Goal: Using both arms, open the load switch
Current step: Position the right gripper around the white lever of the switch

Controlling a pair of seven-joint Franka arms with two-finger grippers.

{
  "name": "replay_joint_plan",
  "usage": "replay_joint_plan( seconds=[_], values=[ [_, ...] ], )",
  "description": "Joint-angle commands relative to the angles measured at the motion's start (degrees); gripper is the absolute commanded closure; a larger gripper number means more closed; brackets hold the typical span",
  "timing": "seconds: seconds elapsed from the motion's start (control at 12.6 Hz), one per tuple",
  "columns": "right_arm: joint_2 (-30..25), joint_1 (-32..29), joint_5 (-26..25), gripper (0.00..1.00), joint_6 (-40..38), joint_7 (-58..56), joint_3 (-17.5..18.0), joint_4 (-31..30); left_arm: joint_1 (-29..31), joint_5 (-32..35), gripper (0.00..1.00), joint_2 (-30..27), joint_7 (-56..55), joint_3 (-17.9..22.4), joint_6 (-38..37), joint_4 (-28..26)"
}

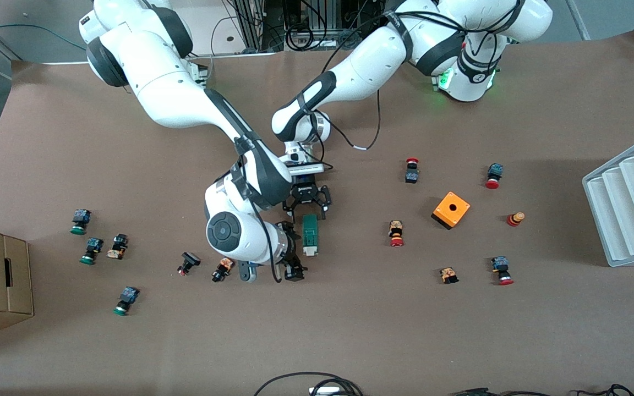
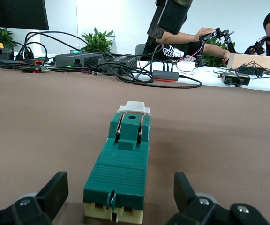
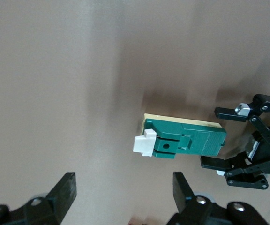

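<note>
The slim dark-green rectangular load switch [image 1: 310, 235] with its small white tab [image 2: 134, 107] lies flat on the brown table near the middle, free of both tools: your left gripper [image 1: 307, 204] sits low at the end away from the tab with its fingers spread wide to either side, and your right gripper [image 1: 293, 268] hovers just beside the tab end, also spread wide and empty. The likeliest trouble is the block skating or twisting if one finger lands first. Watch also for the two grippers fouling each other, since they stand so close.
</note>
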Motion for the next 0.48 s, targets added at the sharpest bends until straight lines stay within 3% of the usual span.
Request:
replay_joint_plan(
  seconds=[0.0,0.4],
  values=[
    [1.3,-0.9,2.2,0.07,-2.1,0.6,0.2,2.0,-0.4,-0.8,0.02,0.6,-0.7,0.1,-1.1,0.8],
    [1.3,-0.9,3.4,0.00,-2.1,-0.2,-0.1,1.8,-0.2,-0.3,0.12,0.8,-0.8,0.1,-1.0,0.8]
  ],
)
